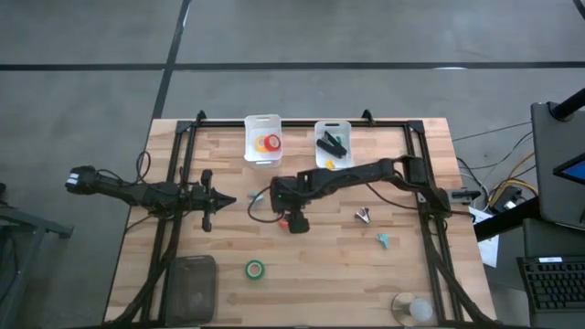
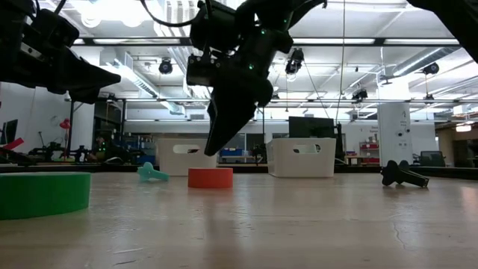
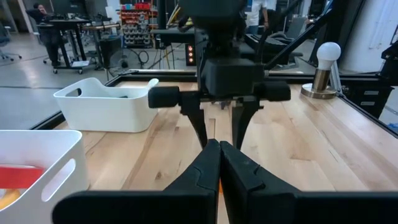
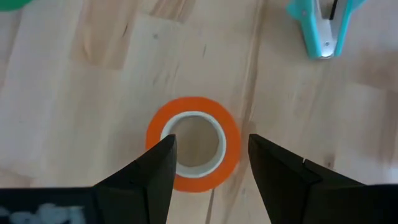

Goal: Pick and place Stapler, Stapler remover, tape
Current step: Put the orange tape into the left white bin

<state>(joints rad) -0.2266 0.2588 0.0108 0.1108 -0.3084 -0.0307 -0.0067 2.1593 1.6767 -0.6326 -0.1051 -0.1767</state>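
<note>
My right gripper (image 1: 295, 222) hangs open at the table's middle, fingers pointing down, just above the orange-red tape roll (image 4: 193, 143), which lies flat on the wood. In the right wrist view the fingers stand over the roll's two sides; in the low view the right gripper (image 2: 216, 146) ends short of the roll (image 2: 210, 177). The green tape roll (image 1: 255, 270) lies flat toward the near edge. The black stapler (image 1: 327, 143) lies in the right white bin (image 1: 334, 128). Red and yellow rolls (image 1: 271, 143) sit in the left white bin (image 1: 262, 121). My left gripper (image 1: 226, 199) waits shut, left of centre.
A teal staple remover (image 1: 384, 240) and a grey one (image 1: 364, 216) lie right of the orange-red roll. A dark container (image 1: 187, 283) stands at the near left, and a lamp bulb on a base (image 1: 413, 309) at the near right. Black frame rails run along the table's sides.
</note>
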